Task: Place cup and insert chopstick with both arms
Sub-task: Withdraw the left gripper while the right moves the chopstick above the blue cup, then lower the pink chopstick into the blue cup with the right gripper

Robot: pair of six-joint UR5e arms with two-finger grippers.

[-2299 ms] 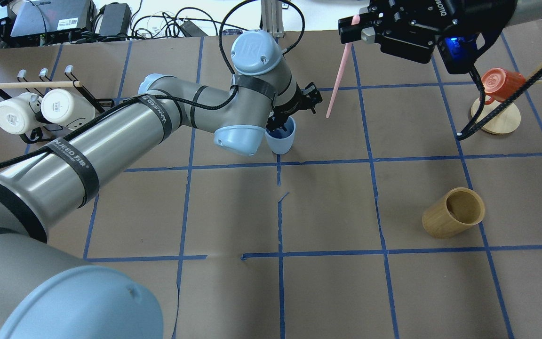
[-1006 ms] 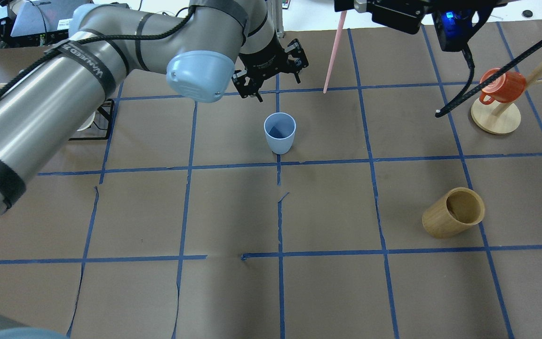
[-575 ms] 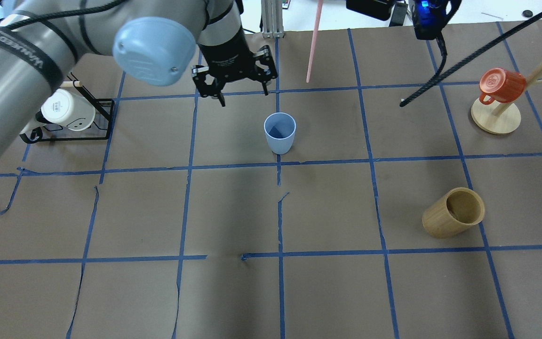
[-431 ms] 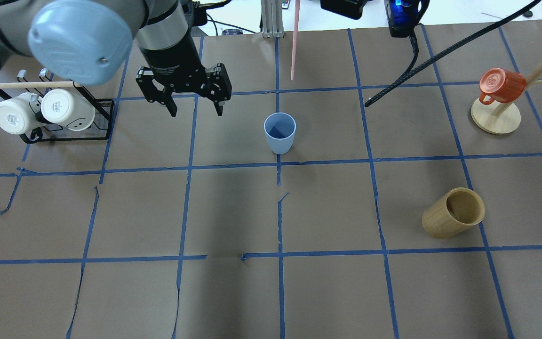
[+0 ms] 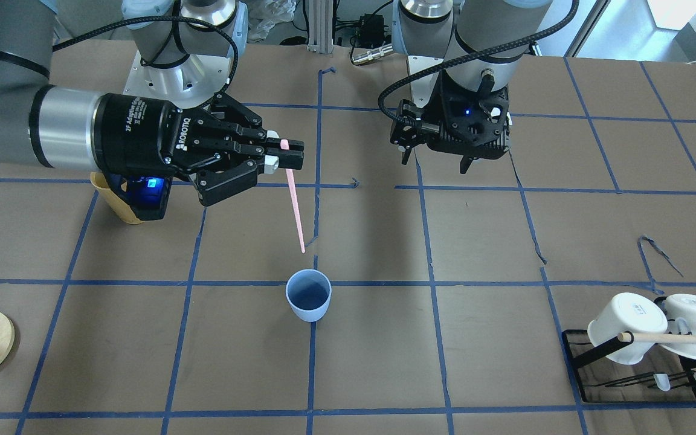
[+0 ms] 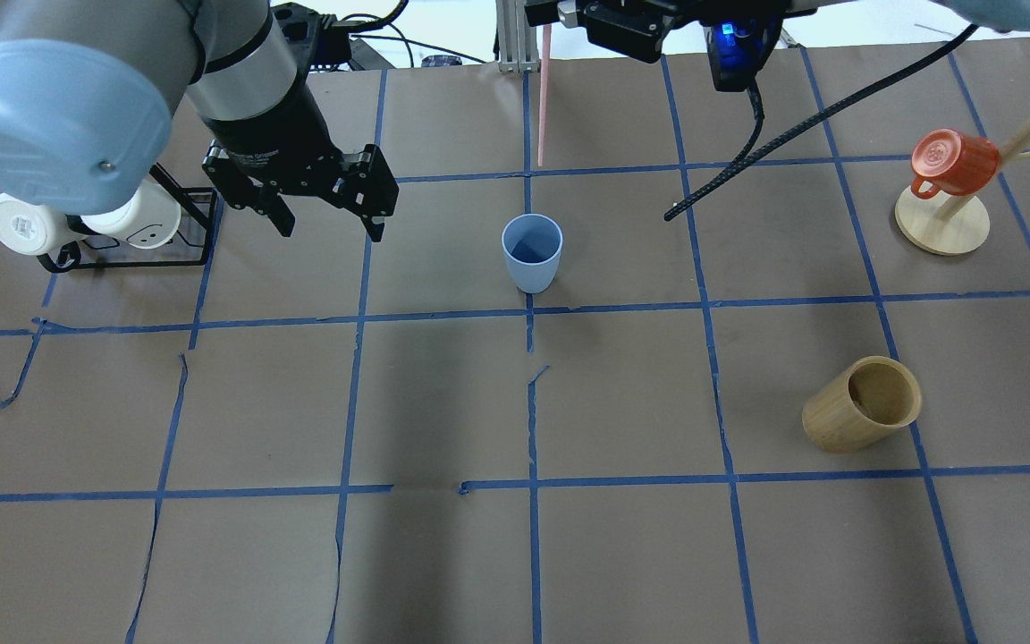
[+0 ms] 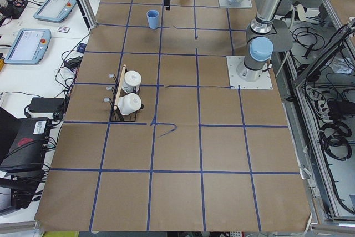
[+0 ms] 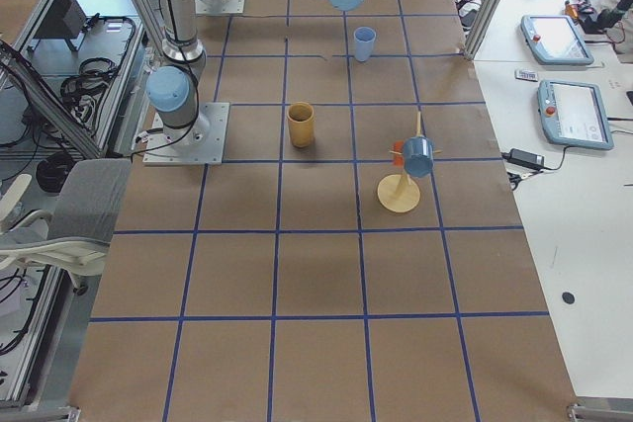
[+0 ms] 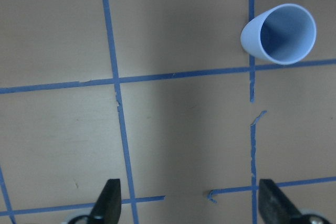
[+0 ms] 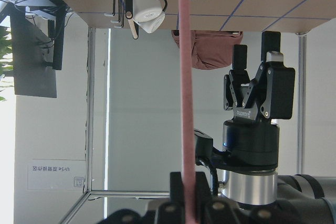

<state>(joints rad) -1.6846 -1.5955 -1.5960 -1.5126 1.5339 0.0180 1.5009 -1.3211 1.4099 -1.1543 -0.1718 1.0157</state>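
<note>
The light blue cup (image 6: 532, 252) stands upright and alone on the brown table, also in the front view (image 5: 309, 296) and the left wrist view (image 9: 279, 34). My right gripper (image 5: 284, 154) is shut on the top end of the pink chopstick (image 5: 295, 202), which hangs nearly upright with its tip in the air well above the cup's rim, outside the cup. The overhead view shows the stick (image 6: 544, 98) behind the cup. My left gripper (image 6: 330, 225) is open and empty, raised to the cup's left, clear of it.
A tan bamboo cylinder (image 6: 862, 404) stands upright at the right front. A black rack with two white mugs (image 6: 86, 224) and a wooden rod stands at the left. An orange mug on a wooden stand (image 6: 944, 179) is at the far right.
My left gripper let go of the cup, rose and drew away to the left, staying open. My right gripper carried the chopstick leftward until it hangs near the cup. The cup has not moved.
</note>
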